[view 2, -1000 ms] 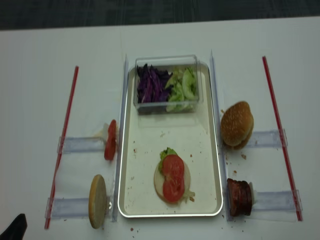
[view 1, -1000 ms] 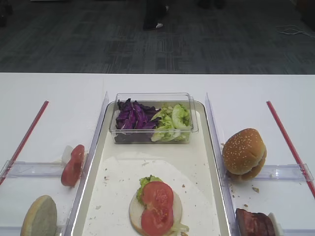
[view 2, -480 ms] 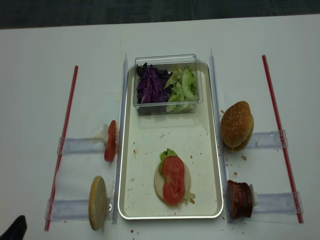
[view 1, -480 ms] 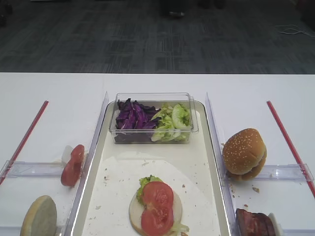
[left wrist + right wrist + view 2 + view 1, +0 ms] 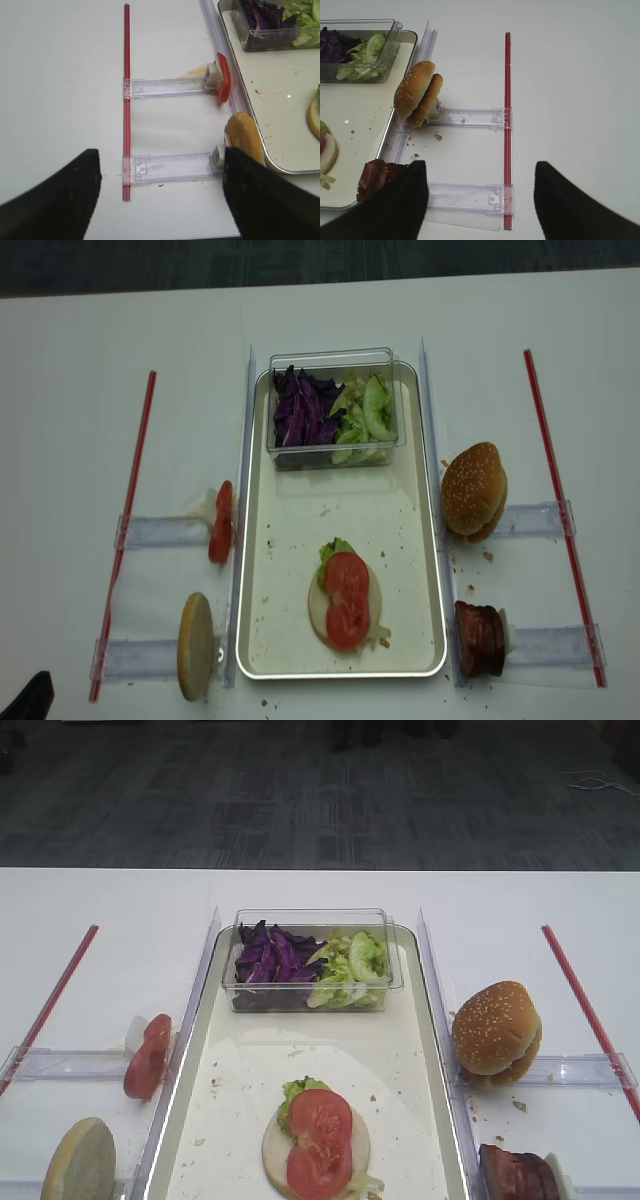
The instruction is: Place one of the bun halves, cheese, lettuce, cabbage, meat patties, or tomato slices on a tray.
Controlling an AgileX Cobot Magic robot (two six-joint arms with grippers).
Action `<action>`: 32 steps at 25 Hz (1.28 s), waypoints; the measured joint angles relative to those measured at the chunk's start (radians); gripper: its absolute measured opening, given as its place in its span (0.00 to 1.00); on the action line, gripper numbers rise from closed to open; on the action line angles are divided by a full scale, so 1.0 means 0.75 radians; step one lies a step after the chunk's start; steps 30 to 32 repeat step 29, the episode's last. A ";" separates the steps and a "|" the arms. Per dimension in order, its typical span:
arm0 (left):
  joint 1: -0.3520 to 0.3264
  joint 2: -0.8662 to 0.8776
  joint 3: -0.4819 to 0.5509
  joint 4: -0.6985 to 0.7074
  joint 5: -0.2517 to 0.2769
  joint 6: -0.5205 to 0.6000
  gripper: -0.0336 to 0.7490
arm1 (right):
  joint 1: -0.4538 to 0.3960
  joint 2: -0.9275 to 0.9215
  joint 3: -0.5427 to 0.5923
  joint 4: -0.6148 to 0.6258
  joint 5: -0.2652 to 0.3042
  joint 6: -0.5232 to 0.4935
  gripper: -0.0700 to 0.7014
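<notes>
A white table [image 5: 70, 440] carries a long cream tray [image 5: 290, 640] with a silvery rim, seen from above. At the tray's far end stands a clear plastic tub [image 5: 335, 360] holding purple cabbage [image 5: 305, 412] on its left and green lettuce [image 5: 365, 420] on its right. Near the tray's front lies a bun half [image 5: 316, 605], cut face up, with a lettuce leaf showing at its far edge and two tomato slices [image 5: 347, 595] on top.

Left of the tray, a tomato slice [image 5: 220, 530] and a bun half [image 5: 195, 645] each stand on edge at the ends of clear plastic rails [image 5: 160, 532]. Right of the tray, sesame-topped bun halves [image 5: 473, 490] lean together on edge, and meat patties [image 5: 480, 638] stand at the nearer rail. A red strip [image 5: 550, 460] runs along each outer side.

The left end effector [image 5: 160, 192] hangs short of the left rails with its fingers [image 5: 60, 200] spread wide and nothing between them. The right end effector [image 5: 480, 197] hangs short of the right rails, likewise wide apart and holding nothing.
</notes>
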State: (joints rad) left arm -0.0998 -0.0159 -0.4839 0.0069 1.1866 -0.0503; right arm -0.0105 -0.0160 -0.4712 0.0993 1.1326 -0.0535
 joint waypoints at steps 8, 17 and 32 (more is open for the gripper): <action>0.000 0.000 0.000 0.000 0.000 0.000 0.66 | 0.000 0.000 0.000 0.000 0.000 0.000 0.70; 0.000 0.000 0.000 0.000 0.000 0.000 0.66 | 0.000 0.000 0.000 0.000 0.000 0.000 0.70; 0.000 0.000 0.000 0.000 0.000 0.000 0.66 | 0.000 0.000 0.000 0.000 0.000 0.000 0.70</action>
